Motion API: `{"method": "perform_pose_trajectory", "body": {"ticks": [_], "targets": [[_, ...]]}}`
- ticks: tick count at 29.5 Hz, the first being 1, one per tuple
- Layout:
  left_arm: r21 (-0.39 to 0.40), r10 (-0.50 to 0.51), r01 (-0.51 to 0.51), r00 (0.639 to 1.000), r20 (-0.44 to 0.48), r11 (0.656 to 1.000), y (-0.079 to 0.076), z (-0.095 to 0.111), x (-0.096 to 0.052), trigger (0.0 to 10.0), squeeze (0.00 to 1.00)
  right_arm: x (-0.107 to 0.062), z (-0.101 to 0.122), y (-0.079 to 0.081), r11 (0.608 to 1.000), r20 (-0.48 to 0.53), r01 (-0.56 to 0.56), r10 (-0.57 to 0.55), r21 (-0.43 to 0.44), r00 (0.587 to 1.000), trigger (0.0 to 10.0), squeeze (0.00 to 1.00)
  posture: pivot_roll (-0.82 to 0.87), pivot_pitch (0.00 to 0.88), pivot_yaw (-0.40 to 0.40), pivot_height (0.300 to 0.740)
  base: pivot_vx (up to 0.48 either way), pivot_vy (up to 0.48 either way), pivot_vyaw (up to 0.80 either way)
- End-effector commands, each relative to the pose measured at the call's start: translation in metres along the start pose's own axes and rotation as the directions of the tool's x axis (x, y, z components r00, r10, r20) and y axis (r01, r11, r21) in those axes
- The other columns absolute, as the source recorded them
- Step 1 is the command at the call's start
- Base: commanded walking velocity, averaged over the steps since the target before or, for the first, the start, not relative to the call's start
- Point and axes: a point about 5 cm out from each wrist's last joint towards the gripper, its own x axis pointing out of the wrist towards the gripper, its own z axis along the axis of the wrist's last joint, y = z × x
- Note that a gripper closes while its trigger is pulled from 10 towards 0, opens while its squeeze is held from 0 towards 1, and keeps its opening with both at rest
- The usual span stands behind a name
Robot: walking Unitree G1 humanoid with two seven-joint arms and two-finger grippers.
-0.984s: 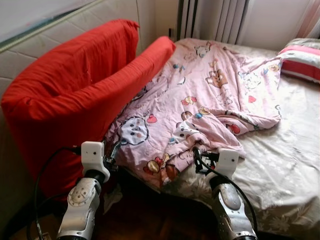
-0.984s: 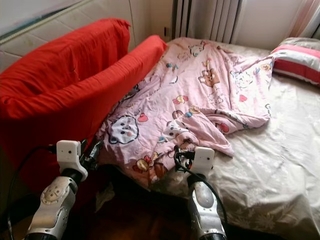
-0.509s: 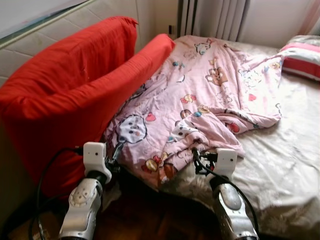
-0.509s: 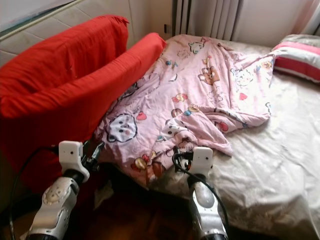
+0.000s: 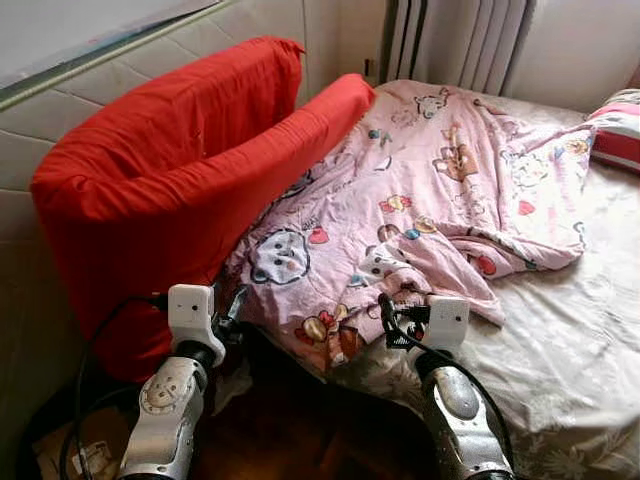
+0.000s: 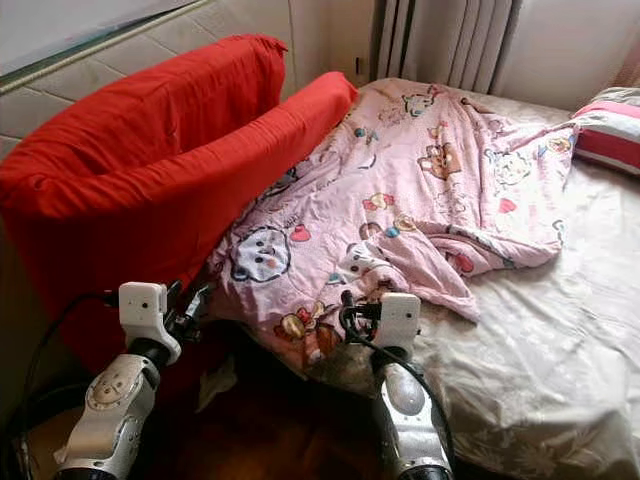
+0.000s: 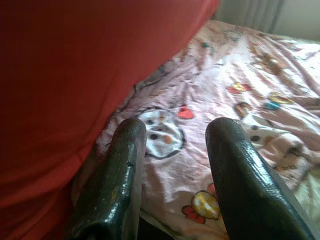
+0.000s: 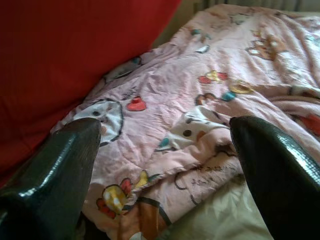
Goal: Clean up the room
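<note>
A crumpled pink quilt (image 5: 420,200) with cartoon prints lies spread over the bed, its near edge hanging over the bed's corner. A big red cushion (image 5: 170,180) leans against the padded wall on the left, and the quilt's left side lies against it. My left gripper (image 5: 232,305) is open, low in front of the quilt's near left edge, close to the red cushion. My right gripper (image 5: 388,322) is open just before the quilt's folded near edge. In the wrist views the left gripper (image 7: 175,127) and the right gripper (image 8: 165,130) hold nothing and point at the quilt (image 8: 210,100).
A beige patterned sheet (image 5: 570,330) covers the bed to the right. A red-striped pillow (image 5: 615,130) lies at the far right edge. Grey curtains (image 5: 450,45) hang behind the bed. The dark wooden floor (image 5: 300,430) lies under my arms, with a white scrap (image 6: 215,380) by the cushion's foot.
The whole picture has shifted to the right and slightly down, so the camera has moved. Both arms hold about the same pose before the quilt's near edge.
</note>
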Motion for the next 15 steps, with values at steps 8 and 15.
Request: {"method": "perform_pose_trajectory", "body": {"ticks": [8,15], "targets": [[-0.003,0.006,-0.007,1.0,-0.02,1.0,0.0024,-0.0031,-0.0032,10.0,0.0,-0.0027,-0.0044,0.0037,1.0,-0.019,-0.002,0.002,0.016,1.0,10.0,0.0,0.11,0.211,0.026,0.74,0.0,0.0,0.16],[-0.007,0.01,-0.01,1.0,-0.019,1.0,0.0022,-0.0029,-0.0035,10.0,0.0,-0.0027,-0.0036,0.0033,1.0,-0.013,-0.005,0.005,0.012,1.0,10.0,0.0,0.11,0.216,0.023,0.74,0.145,0.0,0.0]]}}
